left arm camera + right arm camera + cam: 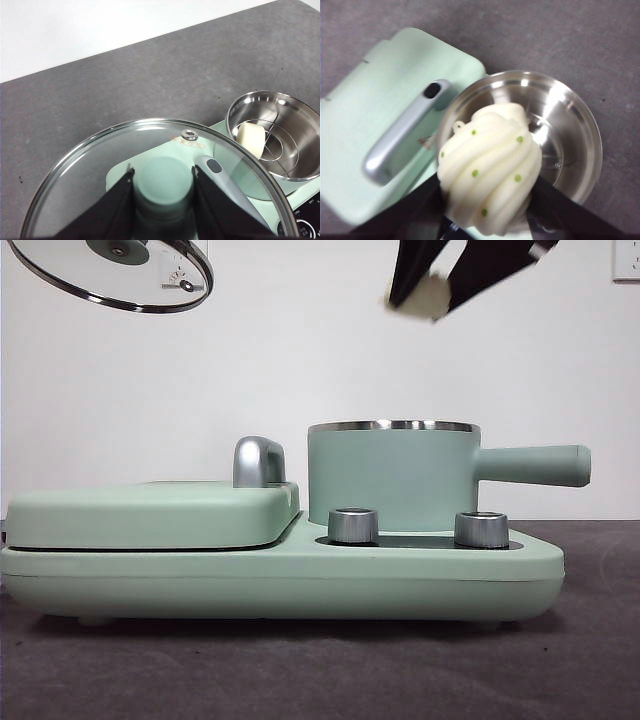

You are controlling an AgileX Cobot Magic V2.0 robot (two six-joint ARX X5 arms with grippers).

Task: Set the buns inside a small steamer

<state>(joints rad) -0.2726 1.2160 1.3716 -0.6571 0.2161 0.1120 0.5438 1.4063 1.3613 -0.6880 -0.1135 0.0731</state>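
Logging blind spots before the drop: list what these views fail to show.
- Front view: the steamer wall hides its inside and the smooth bun.
- Front view: the top edge cuts off the glass lid and right gripper.
- Right wrist view: the ribbed bun covers the steamer's rack and the smooth bun.

The small steamer (393,478) is mint green with a bright steel rim and shiny steel inside. The ribbed bun (489,167) is cream-white with small green dots; the smooth bun (251,139) is plain cream. The glass lid (100,165) is clear with a green knob. The desk (125,85) is dark grey.
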